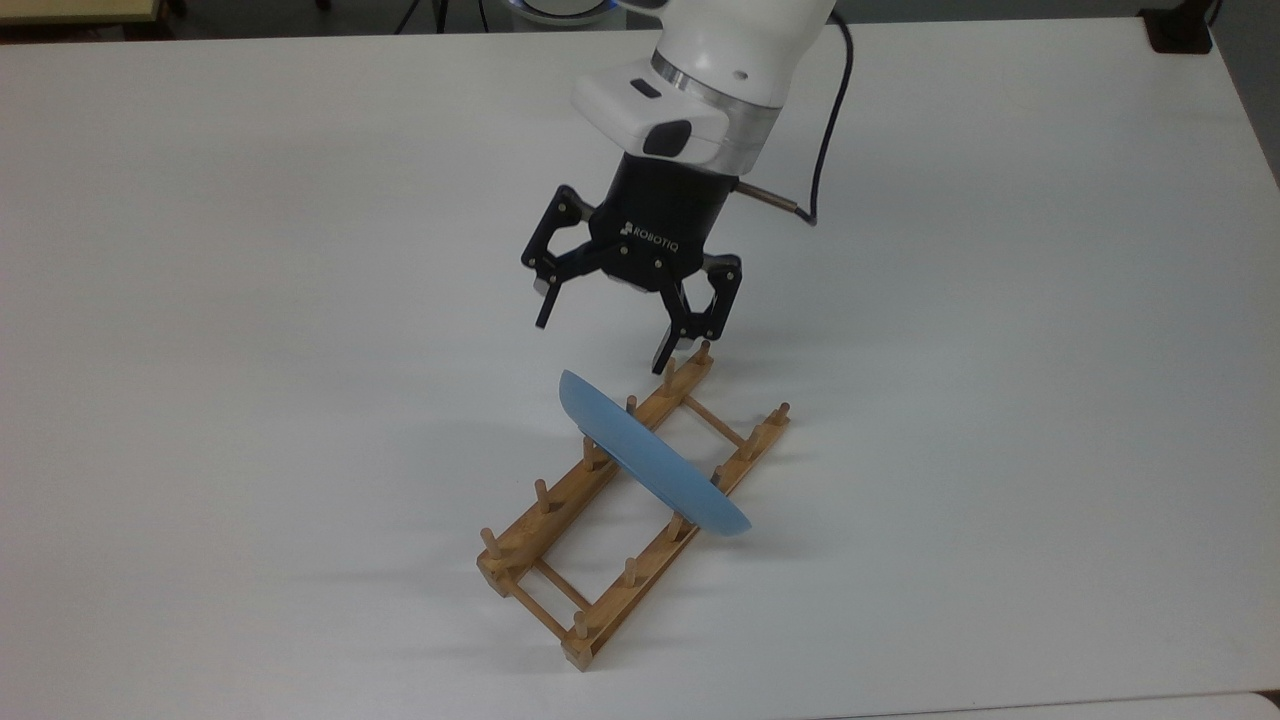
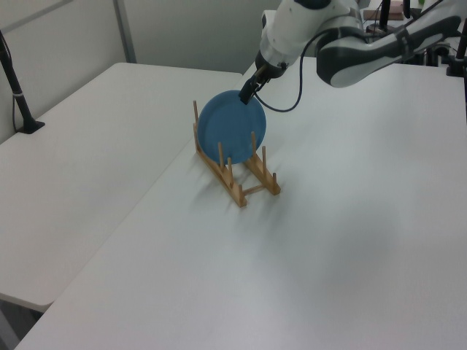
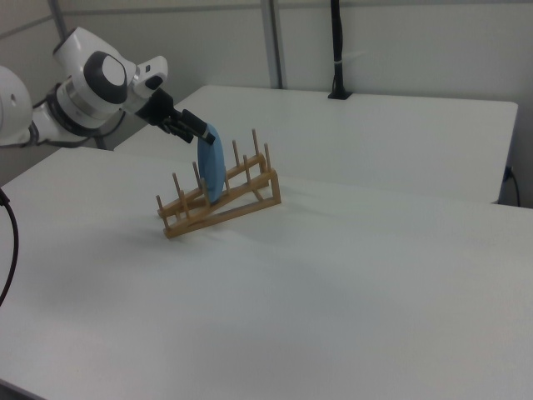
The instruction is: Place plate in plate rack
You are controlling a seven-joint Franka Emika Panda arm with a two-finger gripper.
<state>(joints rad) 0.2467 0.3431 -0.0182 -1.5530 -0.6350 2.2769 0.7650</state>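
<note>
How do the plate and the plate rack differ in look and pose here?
The plate is light blue and round; the plate rack is light-brown wood, long, with upright pegs. The plate stands on edge, crossing both rails; the rack lies flat on the table. Neither touches the open gripper.

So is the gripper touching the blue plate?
Apart. The top view shows the gripper open above the plate, with white table between its fingertips and the plate's rim.
</note>
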